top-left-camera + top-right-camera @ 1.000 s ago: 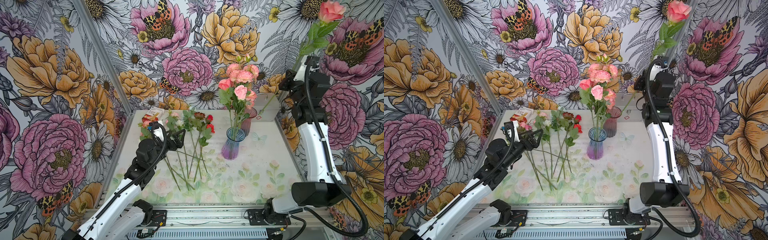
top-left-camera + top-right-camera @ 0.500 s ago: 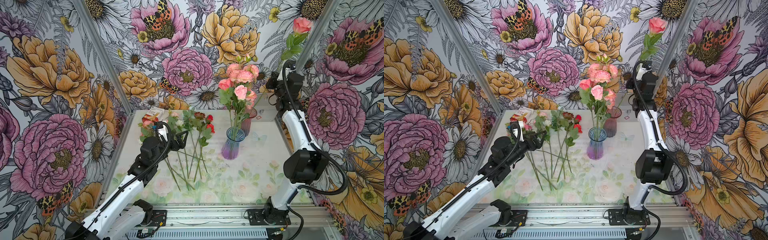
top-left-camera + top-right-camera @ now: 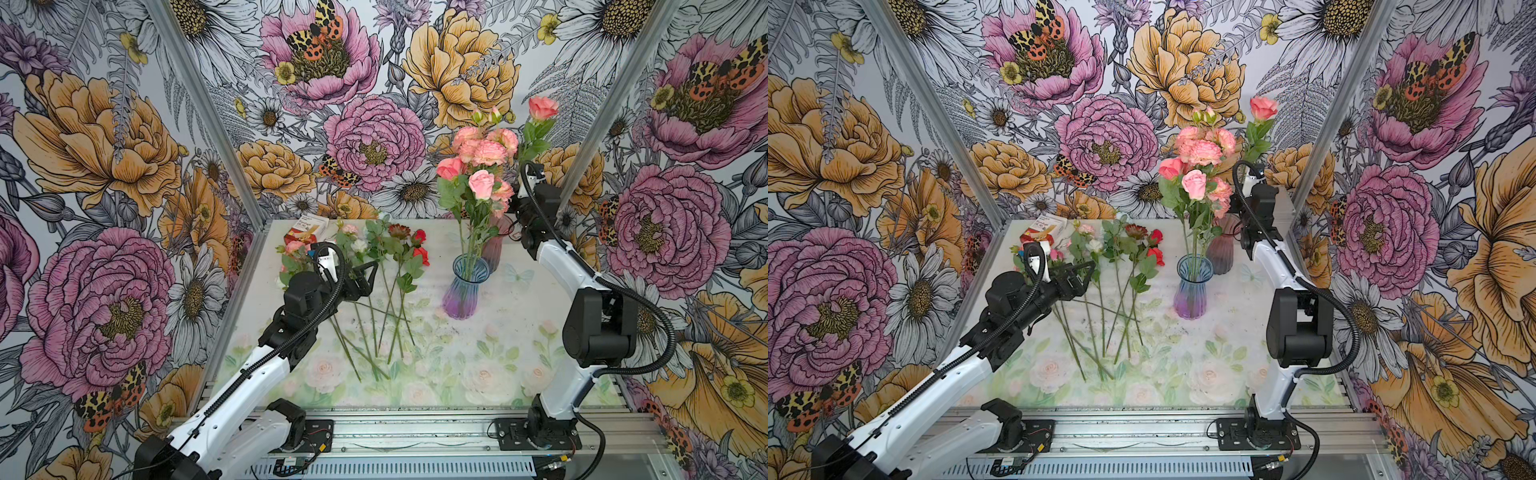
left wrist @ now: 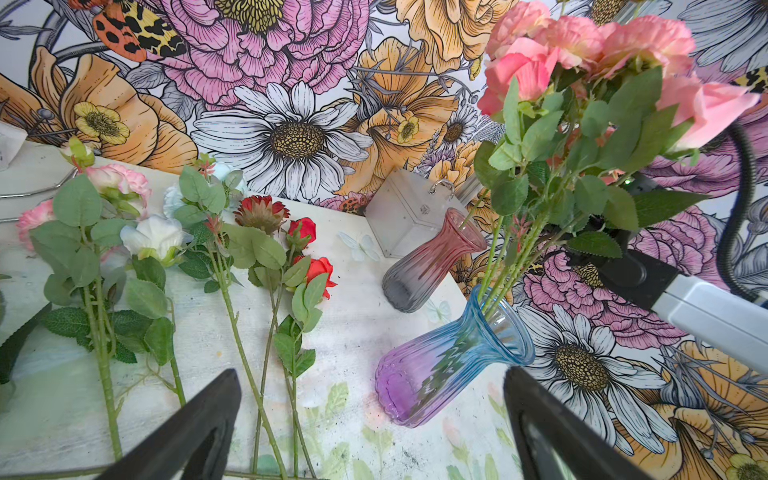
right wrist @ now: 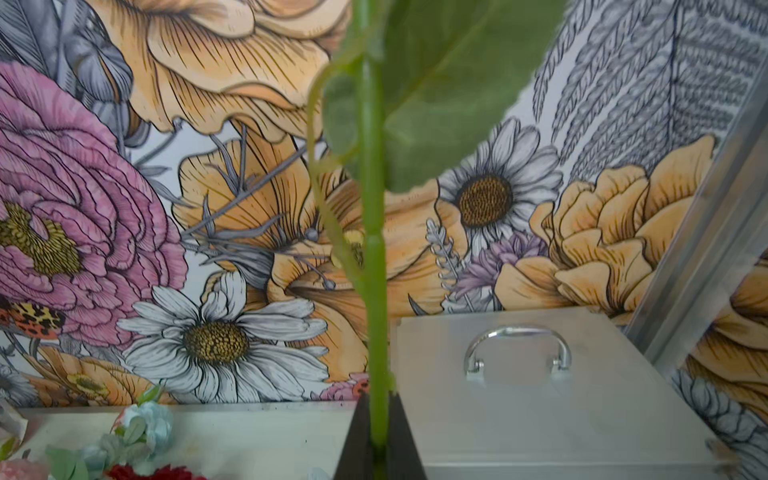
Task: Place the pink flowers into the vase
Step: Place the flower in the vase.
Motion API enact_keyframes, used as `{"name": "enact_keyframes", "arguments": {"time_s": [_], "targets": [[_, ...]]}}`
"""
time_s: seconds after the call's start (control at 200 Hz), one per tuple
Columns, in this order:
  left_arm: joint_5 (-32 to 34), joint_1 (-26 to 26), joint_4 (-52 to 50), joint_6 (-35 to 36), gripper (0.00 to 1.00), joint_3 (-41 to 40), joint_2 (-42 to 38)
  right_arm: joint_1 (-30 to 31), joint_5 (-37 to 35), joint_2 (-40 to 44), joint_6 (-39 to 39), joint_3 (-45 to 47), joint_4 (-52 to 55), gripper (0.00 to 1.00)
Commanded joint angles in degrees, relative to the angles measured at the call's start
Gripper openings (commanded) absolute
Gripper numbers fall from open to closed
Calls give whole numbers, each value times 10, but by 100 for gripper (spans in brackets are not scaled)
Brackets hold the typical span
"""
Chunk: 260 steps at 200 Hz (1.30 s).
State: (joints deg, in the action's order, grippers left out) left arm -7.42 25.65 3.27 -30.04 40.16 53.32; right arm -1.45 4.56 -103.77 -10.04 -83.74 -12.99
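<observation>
One pink rose [image 3: 542,107] in right gripper [image 5: 379,401]; left gripper [image 4: 372,374] gaping.

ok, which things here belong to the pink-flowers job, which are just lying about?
Job: pink rose in right hand; blue-purple vase with pink bouquet; loose pink flowers.
Lying about: red blooms, white rose, empty pink-grey vase, metal box, carton.

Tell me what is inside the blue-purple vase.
Green stems of the pink flowers stand inside the vase, blooms above its rim. The tinted ribbed glass hides where the stem ends rest.
</observation>
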Motion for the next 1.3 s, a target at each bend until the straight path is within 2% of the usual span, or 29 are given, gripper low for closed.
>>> {"name": "enact_keyframes", "arguments": {"time_s": [0.0,0.29,0.34,0.39,0.44,0.56,0.725,0.951,1.006,1.296], "targets": [[-16,3,16,9,99,-5,-6,-2,-10,10,-7,16,-61,0],[2,5,4,-1,99,3,12,-1,-12,23,-18,65,-68,2],[37,5,-32,-6,99,17,24,-1,-12,25,-23,80,-77,6],[75,2,-92,-9,99,42,46,-1,-16,26,-32,91,-80,16],[70,-7,-128,-6,99,63,68,-1,-17,30,-38,101,-85,30],[82,-5,-159,-5,98,76,77,3,-19,56,-37,120,-92,54],[115,1,-181,0,99,77,73,4,-29,97,-32,123,-75,73],[158,2,-213,-1,99,88,66,5,-52,158,-28,121,-29,90],[165,1,-220,0,99,92,66,5,-62,173,-31,129,-19,97],[156,-5,-240,-1,99,103,63,6,-86,255,-28,168,16,99]]}}
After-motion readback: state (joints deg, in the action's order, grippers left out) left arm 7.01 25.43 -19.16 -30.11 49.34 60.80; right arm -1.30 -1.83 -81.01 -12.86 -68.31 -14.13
